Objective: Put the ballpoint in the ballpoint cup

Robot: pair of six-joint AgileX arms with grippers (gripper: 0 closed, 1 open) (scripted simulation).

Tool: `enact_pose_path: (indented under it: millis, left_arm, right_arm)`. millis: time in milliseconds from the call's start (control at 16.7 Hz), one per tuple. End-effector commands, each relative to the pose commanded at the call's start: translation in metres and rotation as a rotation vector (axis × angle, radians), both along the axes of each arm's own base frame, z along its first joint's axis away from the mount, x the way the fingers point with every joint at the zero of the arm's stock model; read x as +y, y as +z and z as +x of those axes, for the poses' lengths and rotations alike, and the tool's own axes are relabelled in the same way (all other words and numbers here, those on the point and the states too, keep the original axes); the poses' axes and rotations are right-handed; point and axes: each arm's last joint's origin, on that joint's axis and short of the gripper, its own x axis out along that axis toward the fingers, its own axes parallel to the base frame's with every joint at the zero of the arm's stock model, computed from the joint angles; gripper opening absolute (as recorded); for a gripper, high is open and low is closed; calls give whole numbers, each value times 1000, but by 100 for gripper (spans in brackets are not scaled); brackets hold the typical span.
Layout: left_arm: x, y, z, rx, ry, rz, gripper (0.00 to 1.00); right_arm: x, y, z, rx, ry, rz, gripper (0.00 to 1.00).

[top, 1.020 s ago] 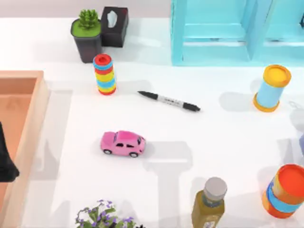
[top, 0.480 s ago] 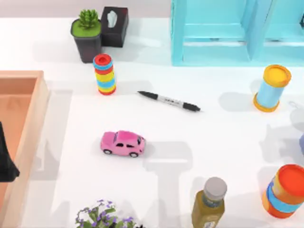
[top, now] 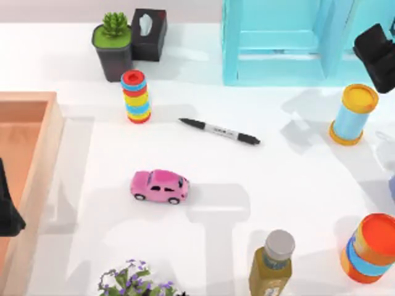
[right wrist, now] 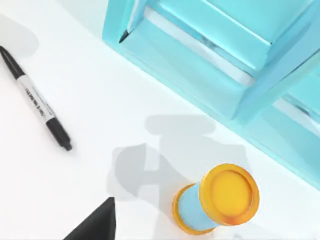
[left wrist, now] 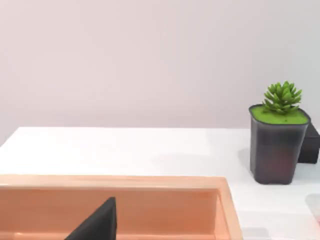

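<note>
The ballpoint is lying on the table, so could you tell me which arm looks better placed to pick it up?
Right, probably. The right end effector hangs above the table's right rear, and its wrist view takes in the ballpoint. The left end effector sits over the wooden tray at the left edge.

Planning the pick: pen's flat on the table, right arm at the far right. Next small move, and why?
Probably swing the right gripper leftward over the ballpoint. The pen lies untouched mid-table, well apart from that arm, which hangs near the blue shelf. The left arm sits parked over the wooden tray.

A pink toy car (top: 159,186) sits well apart from the ring stack (top: 136,96) and succulent pot (top: 113,46)
</note>
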Motion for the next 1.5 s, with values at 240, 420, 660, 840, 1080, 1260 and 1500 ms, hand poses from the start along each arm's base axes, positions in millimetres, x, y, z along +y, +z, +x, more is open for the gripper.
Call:
enact_pose_path:
  millis: [240,420,660,840,1080,1260,1500]
  left_arm:
    - [0,0,0,0,0,0,100]
    - [0,0,0,0,0,0,100]
    - [0,0,0,0,0,0,100]
    - [0,0,0,0,0,0,100]
    - [0,0,0,0,0,0,100]
    - [0,0,0,0,0,0,100]
    - [0,0,0,0,0,0,100]
  right_arm:
    - [65,-6,76,191,145,-162,100]
    - [114,-36,120,314,244,-276,100]
    - [167,-94,153,449,352,-408,100]
    - [191,-137,162,525,407,-483,100]
    - [205,-173,164,583,441,-539,100]
    - [206,-176,164,589,444,-544,100]
    - [204,-179,166,593,440,-543,100]
